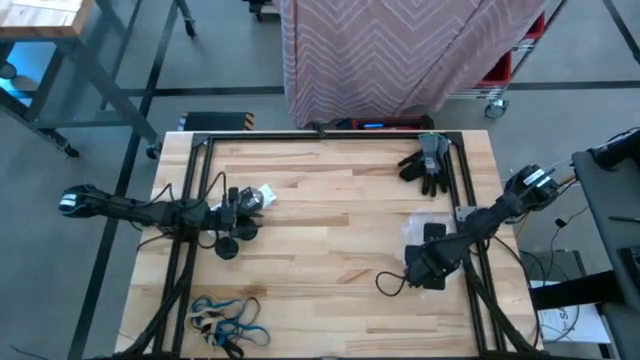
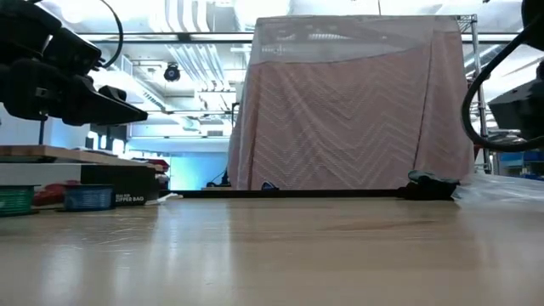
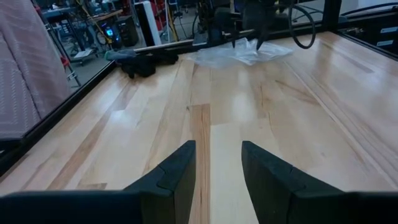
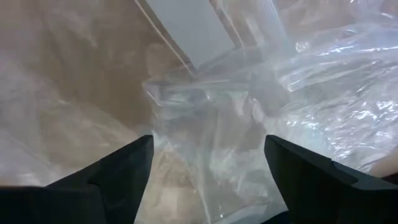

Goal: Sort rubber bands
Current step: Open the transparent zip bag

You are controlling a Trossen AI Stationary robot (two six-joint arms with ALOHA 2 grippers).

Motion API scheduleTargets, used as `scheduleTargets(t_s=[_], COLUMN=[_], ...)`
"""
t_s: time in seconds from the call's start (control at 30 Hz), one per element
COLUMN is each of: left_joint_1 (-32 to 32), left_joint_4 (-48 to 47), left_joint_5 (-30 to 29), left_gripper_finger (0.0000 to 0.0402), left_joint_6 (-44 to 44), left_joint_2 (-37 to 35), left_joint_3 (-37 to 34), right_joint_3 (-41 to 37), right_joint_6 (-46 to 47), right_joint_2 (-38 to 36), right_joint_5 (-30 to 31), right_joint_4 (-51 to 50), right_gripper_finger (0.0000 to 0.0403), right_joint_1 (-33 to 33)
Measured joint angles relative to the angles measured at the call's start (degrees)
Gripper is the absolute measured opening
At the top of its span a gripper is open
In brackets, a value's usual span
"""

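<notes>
The rubber bands (image 1: 226,322), blue and tan loops, lie in a loose heap at the table's near left corner, far from both grippers. My right gripper (image 1: 425,270) points down at the right side of the table, wide open, over a crinkly clear plastic bag (image 4: 249,106). Its fingers (image 4: 124,165) stand on either side of the bag's folds; whether they touch the plastic I cannot tell. My left gripper (image 3: 217,146) waits at the table's left, held nearly level and pointing right, open with nothing between its fingers.
Dark grey gloves (image 1: 427,165) lie at the far right corner. A pale crumpled thing (image 1: 263,196) sits by my left gripper. A black cable loop (image 1: 388,283) hangs from my right arm. A black frame (image 1: 320,135) borders the table. Bare wood (image 1: 330,220) stretches between the arms.
</notes>
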Motion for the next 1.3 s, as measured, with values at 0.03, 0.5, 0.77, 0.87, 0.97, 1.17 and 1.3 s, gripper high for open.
scheduleTargets(t_s=[0.03, 0.5, 0.77, 0.87, 0.97, 1.17, 1.3], left_joint_1=[0.0, 0.0, 0.0, 0.0, 0.0, 0.0, 0.0], left_joint_4=[0.02, 1.65, 1.65, 1.89, 2.28, 13.65, 22.65], left_joint_5=[0.0, -0.01, 0.0, 0.0, 0.0, 0.28, 0.64], left_gripper_finger=[0.0116, 0.0116, 0.0116, 0.0116, 0.0116, 0.0116, 0.0116], left_joint_6=[0.0, -0.17, -0.18, -0.18, -0.19, -7.88, -18.31], left_joint_2=[-0.01, -0.02, -0.02, -0.02, -0.02, 0.0, 0.0], left_joint_3=[0.0, 0.01, 0.01, 0.01, 0.0, 0.01, 0.01], right_joint_3=[0.0, -0.02, 2.22, 3.91, 6.0, 12.95, 19.49], right_joint_6=[0.19, 2.84, 3.73, 1.92, 1.27, -0.27, -2.65], right_joint_2=[0.03, 0.03, 0.03, 0.03, 0.03, 0.03, 0.03], right_joint_5=[0.41, 4.34, 6.43, 7.42, 7.86, 12.9, 18.48], right_joint_4=[0.03, -2.76, -4.92, -6.2, -9.06, -15.94, -17.72], right_gripper_finger=[0.0302, 0.0195, 0.0102, 0.0054, 0.0011, 0.0002, 0.0001], right_joint_1=[0.0, -0.15, -0.15, -0.41, -1.06, -2.45, -3.95])
